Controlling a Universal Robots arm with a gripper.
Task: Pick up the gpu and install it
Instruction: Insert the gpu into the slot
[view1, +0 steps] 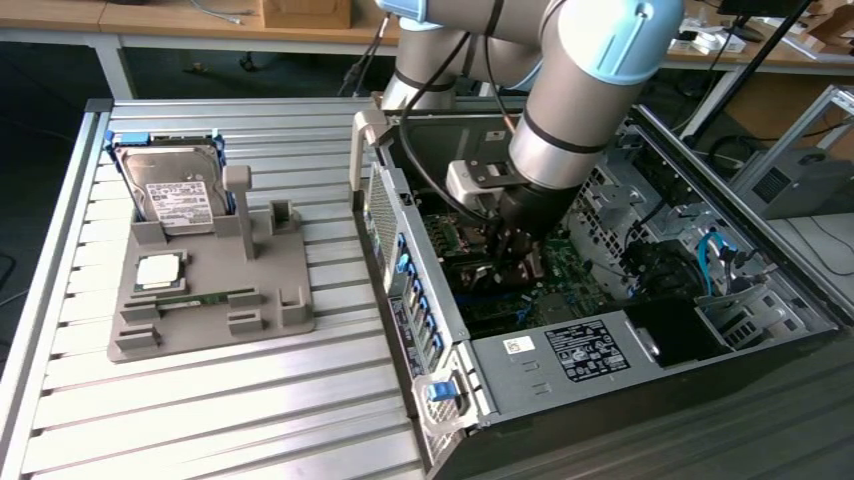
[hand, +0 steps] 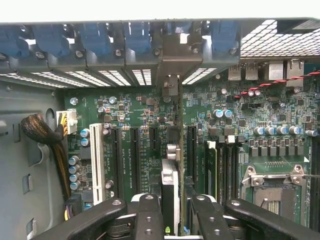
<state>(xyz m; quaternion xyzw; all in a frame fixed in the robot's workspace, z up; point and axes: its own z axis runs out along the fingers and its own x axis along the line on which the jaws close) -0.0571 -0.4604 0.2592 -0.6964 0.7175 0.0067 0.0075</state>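
Ribbed aluminium slats formed the work table in the exterior view, with desks and cables along the back of the room. On the exterior view's left, a grey holder tray sat on the slats, carrying a hard drive propped upright at its far end, a square processor chip lying flat, and a narrow green memory stick in a slot beside it. On the exterior view's right lay an open computer case, its side off and its motherboard exposed. The arm reached down into the case, and the gripper sat low over the board.

From the wrist view, the green motherboard lay spread out beyond the gripper, with black expansion slots and one white slot running toward the case's rear wall, where blue slot clips lined the top. The gpu stood on edge between the black fingers, its silver bracket up against the rear slot openings. The fingers were partly closed, pinching the card from both sides. The card's lower edge ran in line with a black slot; whether it was fully seated could not be told.
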